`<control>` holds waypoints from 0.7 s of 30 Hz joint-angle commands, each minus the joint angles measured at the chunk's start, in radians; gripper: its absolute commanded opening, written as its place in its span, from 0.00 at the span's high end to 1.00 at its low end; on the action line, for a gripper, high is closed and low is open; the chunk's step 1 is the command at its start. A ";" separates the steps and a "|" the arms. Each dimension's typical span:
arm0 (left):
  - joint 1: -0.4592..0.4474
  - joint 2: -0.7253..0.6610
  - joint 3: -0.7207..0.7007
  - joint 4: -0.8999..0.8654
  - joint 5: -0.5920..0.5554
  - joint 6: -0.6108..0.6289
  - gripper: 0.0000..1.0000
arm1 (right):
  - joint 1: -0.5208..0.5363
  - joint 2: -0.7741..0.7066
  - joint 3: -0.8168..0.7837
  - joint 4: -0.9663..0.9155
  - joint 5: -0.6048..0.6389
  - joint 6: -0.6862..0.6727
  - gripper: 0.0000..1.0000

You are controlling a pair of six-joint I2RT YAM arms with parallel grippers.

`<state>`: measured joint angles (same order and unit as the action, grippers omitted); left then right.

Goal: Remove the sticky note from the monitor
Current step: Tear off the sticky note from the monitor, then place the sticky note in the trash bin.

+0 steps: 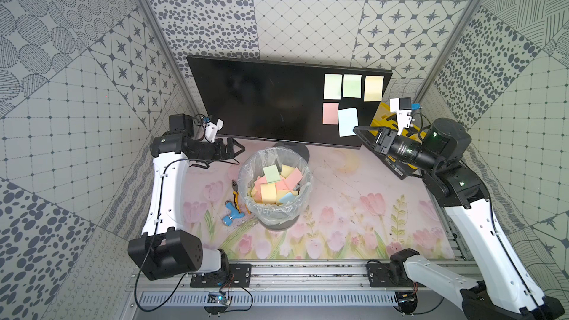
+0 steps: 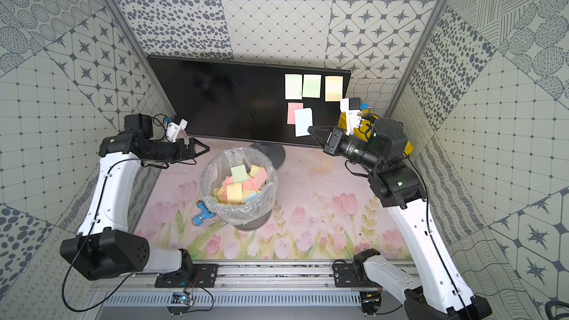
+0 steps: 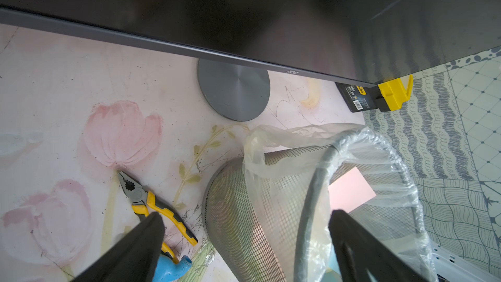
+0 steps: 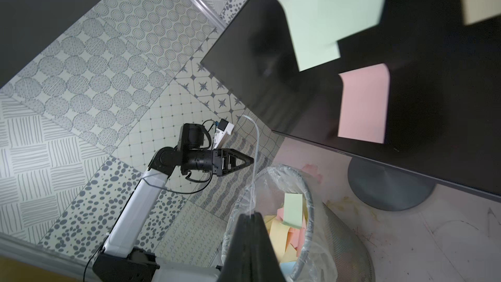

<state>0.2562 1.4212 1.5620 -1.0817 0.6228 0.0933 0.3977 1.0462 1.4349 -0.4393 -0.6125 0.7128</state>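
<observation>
I'm at the peel-off step: my right gripper (image 1: 356, 129) is pinched shut on the lower corner of the pale blue sticky note (image 1: 348, 121), low on the monitor (image 1: 261, 100) towards its right end, just above the bottom bezel. The note's long axis runs nearly up the screen, tipped a little off the monitor's edges. Its face points out from the screen towards the front of the counter (image 1: 354, 198), and one side overlaps the pink note (image 1: 329, 113) beside it. From the right wrist view I see it edge-on, a thin sheet curling up from the closed jaws. I can't tell whether its top strip is stuck to the glass. I judge the next move to be a steady pull away from the screen, then a carry to the lined wastebasket (image 1: 243, 177) in front of the monitor's stand and a release over it. My left gripper (image 1: 238, 153) hangs wide open and empty below the monitor's left end.
</observation>
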 commanded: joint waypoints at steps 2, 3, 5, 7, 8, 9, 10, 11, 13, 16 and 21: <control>0.017 -0.020 0.013 0.003 0.016 0.023 0.00 | 0.175 0.112 0.084 -0.093 0.060 -0.137 1.00; 0.017 -0.022 0.014 0.003 0.020 0.023 0.00 | 0.221 0.146 0.103 -0.119 0.073 -0.163 1.00; 0.017 -0.027 0.016 0.005 0.027 0.022 0.01 | 0.304 0.210 0.151 -0.175 0.113 -0.214 1.00; 0.017 -0.031 0.017 0.009 0.038 0.021 0.01 | 0.371 0.271 0.188 -0.215 0.146 -0.260 1.00; 0.018 -0.032 0.019 0.009 0.045 0.019 0.01 | 0.398 0.296 0.204 -0.230 0.158 -0.277 1.00; 0.017 -0.034 0.021 0.009 0.055 0.019 0.00 | 0.422 0.320 0.215 -0.245 0.173 -0.292 1.00; 0.017 -0.034 0.022 0.009 0.067 0.021 0.00 | 0.444 0.338 0.221 -0.254 0.193 -0.301 1.00; 0.017 -0.035 0.024 0.009 0.079 0.021 0.00 | 0.462 0.358 0.225 -0.264 0.213 -0.312 1.00; 0.017 -0.034 0.026 0.009 0.099 0.019 0.01 | 0.493 0.400 0.237 -0.280 0.263 -0.332 1.00; 0.018 -0.030 0.023 0.012 0.109 0.019 0.00 | 0.529 0.458 0.269 -0.301 0.298 -0.363 1.00; 0.017 -0.026 0.020 0.017 0.120 0.011 0.00 | 0.587 0.574 0.353 -0.368 0.348 -0.418 1.00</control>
<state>0.2562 1.3941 1.5738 -1.0817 0.6731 0.0994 0.9554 1.5841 1.7359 -0.7765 -0.3241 0.3592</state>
